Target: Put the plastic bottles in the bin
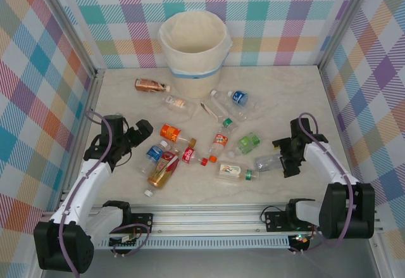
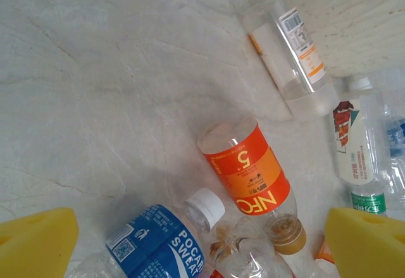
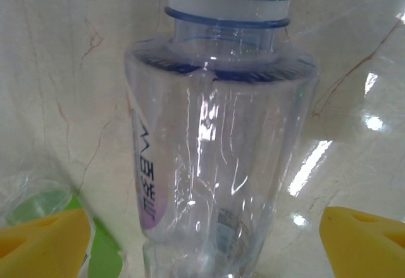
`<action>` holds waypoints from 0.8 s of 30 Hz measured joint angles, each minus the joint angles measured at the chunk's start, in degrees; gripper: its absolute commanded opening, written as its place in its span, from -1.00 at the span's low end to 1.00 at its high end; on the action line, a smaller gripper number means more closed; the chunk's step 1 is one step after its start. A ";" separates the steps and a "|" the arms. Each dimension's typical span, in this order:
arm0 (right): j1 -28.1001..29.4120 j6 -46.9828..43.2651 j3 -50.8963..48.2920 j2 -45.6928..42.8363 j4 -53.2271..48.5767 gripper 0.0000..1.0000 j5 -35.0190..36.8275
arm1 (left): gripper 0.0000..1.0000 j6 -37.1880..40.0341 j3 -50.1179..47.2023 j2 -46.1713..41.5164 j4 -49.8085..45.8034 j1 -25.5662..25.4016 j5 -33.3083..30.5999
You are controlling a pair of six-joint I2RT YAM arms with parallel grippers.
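The cream-white bin (image 1: 193,44) stands at the back centre, with a white liner and a blue band. Several plastic bottles lie scattered in front of it. My left gripper (image 1: 140,139) is open just left of the blue-label bottle (image 1: 155,152) and the orange-label bottle (image 1: 172,132). In the left wrist view the gripper (image 2: 202,246) hangs over that blue bottle (image 2: 158,243), with the orange bottle (image 2: 250,176) just beyond. My right gripper (image 1: 282,157) is open beside a clear bottle (image 1: 269,161). That clear bottle (image 3: 215,151) lies between its yellow fingers (image 3: 41,243), with a gap on each side.
A brown-label bottle (image 1: 150,86) and a blue-label one (image 1: 239,98) lie near the bin's foot. A green-label bottle (image 1: 248,142) and an amber bottle (image 1: 163,169) lie mid-table. The amber bottle's white cap (image 1: 148,193) sits near the front rail. Checkered walls close in the sides.
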 measured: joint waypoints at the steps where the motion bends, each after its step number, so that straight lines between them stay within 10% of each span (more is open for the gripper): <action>1: 0.00 0.24 -0.15 0.61 0.59 0.73 0.00 | 1.00 0.11 0.00 0.00 -0.37 0.02 -0.02; 24: 0.44 -9.07 -6.73 -5.99 10.45 -0.03 3.43 | 1.00 3.67 -0.26 -0.50 -3.04 0.15 3.30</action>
